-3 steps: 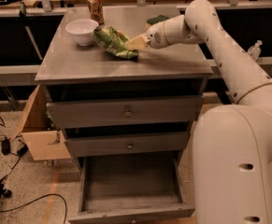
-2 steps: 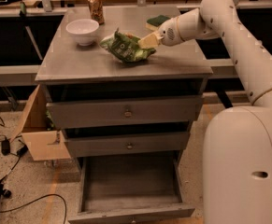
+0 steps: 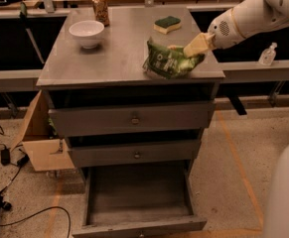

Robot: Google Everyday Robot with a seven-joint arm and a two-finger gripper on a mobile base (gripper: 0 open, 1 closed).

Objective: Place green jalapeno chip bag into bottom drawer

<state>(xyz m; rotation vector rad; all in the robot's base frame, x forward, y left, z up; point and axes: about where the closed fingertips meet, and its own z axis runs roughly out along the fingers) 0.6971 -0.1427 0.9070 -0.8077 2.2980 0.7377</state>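
Note:
The green jalapeno chip bag [image 3: 169,61] is crumpled and shiny, held over the front right part of the grey cabinet top [image 3: 119,53]. My gripper [image 3: 188,52] reaches in from the right and is shut on the bag's right side, its pale fingers [image 3: 197,44] pinching the foil. The bottom drawer [image 3: 139,195] is pulled open below, a wide tray with a bare grey floor. The two upper drawers with small knobs are closed.
A white bowl [image 3: 87,32] and a can [image 3: 101,9] stand at the back left of the top, a green-topped yellow sponge [image 3: 167,24] at the back right. A cardboard box [image 3: 39,138] and cables lie on the floor at left. A small bottle [image 3: 267,54] stands on the right shelf.
My gripper has carried the chip bag from the middle of the cabinet top to the right and toward the front edge. The drawers have not moved.

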